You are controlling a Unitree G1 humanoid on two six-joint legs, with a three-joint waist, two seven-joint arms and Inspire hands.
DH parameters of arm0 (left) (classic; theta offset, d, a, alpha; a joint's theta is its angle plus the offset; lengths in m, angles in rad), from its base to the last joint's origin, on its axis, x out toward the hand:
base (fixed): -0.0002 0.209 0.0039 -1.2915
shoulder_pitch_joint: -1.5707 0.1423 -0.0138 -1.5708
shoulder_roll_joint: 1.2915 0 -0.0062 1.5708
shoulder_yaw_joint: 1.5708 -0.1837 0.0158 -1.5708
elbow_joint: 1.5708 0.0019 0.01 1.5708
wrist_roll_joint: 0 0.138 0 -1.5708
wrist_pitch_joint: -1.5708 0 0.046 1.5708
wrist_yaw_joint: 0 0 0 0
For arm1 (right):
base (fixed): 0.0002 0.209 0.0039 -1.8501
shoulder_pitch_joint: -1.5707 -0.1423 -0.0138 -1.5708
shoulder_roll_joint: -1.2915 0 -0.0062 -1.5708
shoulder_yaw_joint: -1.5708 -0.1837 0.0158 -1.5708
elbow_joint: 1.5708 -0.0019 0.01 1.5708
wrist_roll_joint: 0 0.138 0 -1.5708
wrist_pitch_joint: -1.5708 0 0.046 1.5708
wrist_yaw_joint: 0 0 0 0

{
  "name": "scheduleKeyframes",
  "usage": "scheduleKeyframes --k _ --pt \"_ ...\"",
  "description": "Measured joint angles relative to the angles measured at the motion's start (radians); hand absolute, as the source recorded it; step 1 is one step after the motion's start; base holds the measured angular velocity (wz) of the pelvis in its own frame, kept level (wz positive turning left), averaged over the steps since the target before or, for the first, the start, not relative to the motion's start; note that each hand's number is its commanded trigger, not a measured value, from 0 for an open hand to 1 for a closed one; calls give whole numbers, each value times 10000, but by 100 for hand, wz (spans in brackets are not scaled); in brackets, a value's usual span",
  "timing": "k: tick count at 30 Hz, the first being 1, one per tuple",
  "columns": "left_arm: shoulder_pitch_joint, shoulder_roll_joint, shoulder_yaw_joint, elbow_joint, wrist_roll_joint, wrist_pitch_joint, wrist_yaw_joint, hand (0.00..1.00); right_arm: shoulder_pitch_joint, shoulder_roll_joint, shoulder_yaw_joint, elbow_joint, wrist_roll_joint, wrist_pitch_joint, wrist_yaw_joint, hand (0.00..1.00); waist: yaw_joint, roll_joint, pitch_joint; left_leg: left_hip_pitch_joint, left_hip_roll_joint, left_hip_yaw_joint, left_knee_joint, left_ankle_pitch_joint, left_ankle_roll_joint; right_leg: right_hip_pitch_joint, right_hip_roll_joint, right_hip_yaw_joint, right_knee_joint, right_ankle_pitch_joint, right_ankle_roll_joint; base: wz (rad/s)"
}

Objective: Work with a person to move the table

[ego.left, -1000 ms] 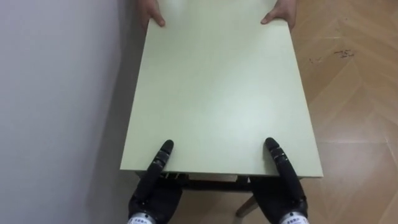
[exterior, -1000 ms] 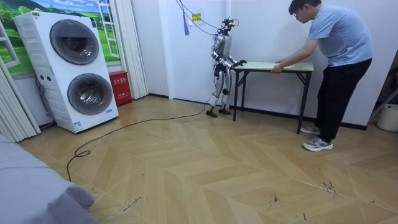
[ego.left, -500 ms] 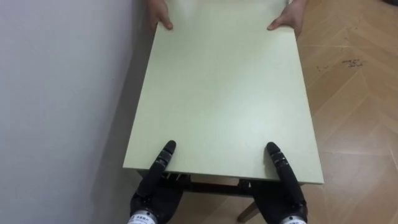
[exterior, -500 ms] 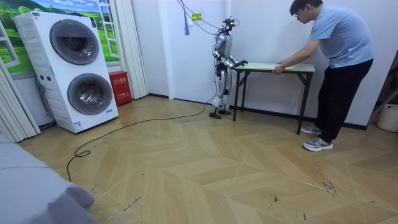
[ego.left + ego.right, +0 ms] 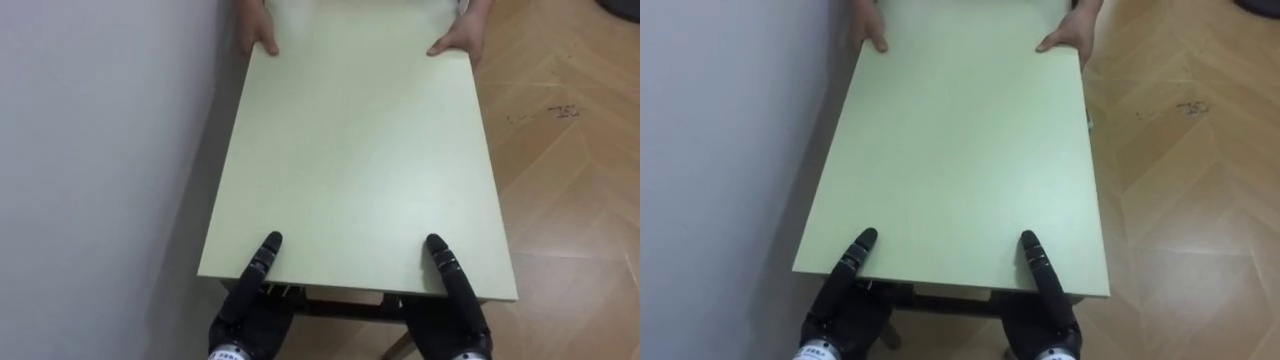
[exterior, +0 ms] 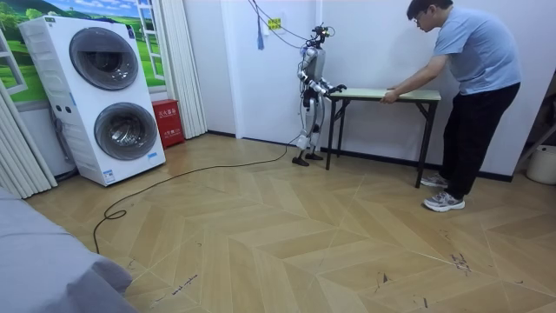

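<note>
Your left hand (image 5: 243,318) and right hand (image 5: 462,312) rest thumbs atop the table's (image 5: 360,150) near edge. The fingers are hidden underneath, so you cannot tell their state. A person (image 6: 473,61) holds its long sides.

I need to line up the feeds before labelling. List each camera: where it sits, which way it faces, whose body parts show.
Left eye view: robot's head, looking down along the table; left robot hand and right robot hand at its near edge, person's hands midway along its long sides.
Right eye view: same head, slightly rightward, same table and hands.
Room view: across the wood floor, facing the wall; whole robot and person at the table's ends.
Shared: all see the table.
</note>
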Motion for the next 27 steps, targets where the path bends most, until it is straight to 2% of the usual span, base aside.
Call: scheduleKeyframes --k 5,7,10,11,13,15,16,17,18,19,21,22,27 --pt "5 -4 2 80 4 27 -4 100 1 -16 12 67 3 6 0 100 20 2 0 71 0 -7 1 -1 -1 88 8 38 -13 0 0 0" --pt "-2 -34 31 141 17 42 -16 100 1 0 9 100 3 18 0 100 44 4 -2 95 -1 -19 3 -2 -3 149 44 241 -83 8 -12 0" --pt "-120 -131 41 499 104 47 -321 100 0 50 -26 162 -30 17 1 100 106 8 -9 108 4 -20 4 -2 -4 196 67 281 -149 20 -17 0" --pt "-138 -210 75 591 192 48 -386 94 1 79 -37 183 -53 15 1 100 117 8 -10 123 5 -26 5 -2 -4 213 70 277 -149 20 -18 0" --pt "-170 -326 161 743 297 99 -429 94 2 122 -72 267 -70 27 1 100 127 6 -14 206 2 -56 3 -6 -8 299 75 269 -151 24 -22 2" --pt "-183 -387 221 809 376 157 -434 91 -4 159 -105 351 -83 54 23 100 151 -4 -55 223 2 -65 -5 -6 -8 308 80 274 -151 31 -26 0" --pt "-189 -388 234 846 381 192 -439 73 -4 172 -123 401 -89 83 35 100 166 -14 -92 227 3 -64 -6 -6 -8 311 80 274 -150 31 -27 0" --pt "-189 -389 241 879 381 206 -441 55 -4 176 -129 431 -90 121 36 64 167 -13 -123 236 3 -64 -5 -6 -8 320 80 275 -151 33 -29 0" --pt "-196 -389 249 901 381 218 -447 38 -5 177 -132 449 -87 126 37 42 169 -11 -136 241 3 -65 -6 -6 -8 322 80 276 -150 35 -29 0" --pt "-231 -388 282 947 381 285 -462 0 -15 176 -143 480 -70 134 39 0 177 -11 -152 254 4 -67 -6 -5 -8 331 80 278 -151 38 -29 0" --pt "-309 -389 290 1143 382 323 -602 0 -20 175 -185 528 -81 171 51 0 203 15 -172 266 5 -68 -7 -5 -7 344 81 305 -152 45 -29 0" --pt "-368 -367 296 1290 402 362 -724 0 -28 173 -276 603 -101 307 152 0 200 46 -192 282 5 -68 -8 -5 -7 354 83 353 -151 46 -28 0" --pt "-707 -56 262 2182 1939 410 -1120 0 -384 22 -350 1589 -747 640 1260 0 172 159 -239 512 6 -70 -114 -11 -17 487 116 535 -167 47 -27 -4"
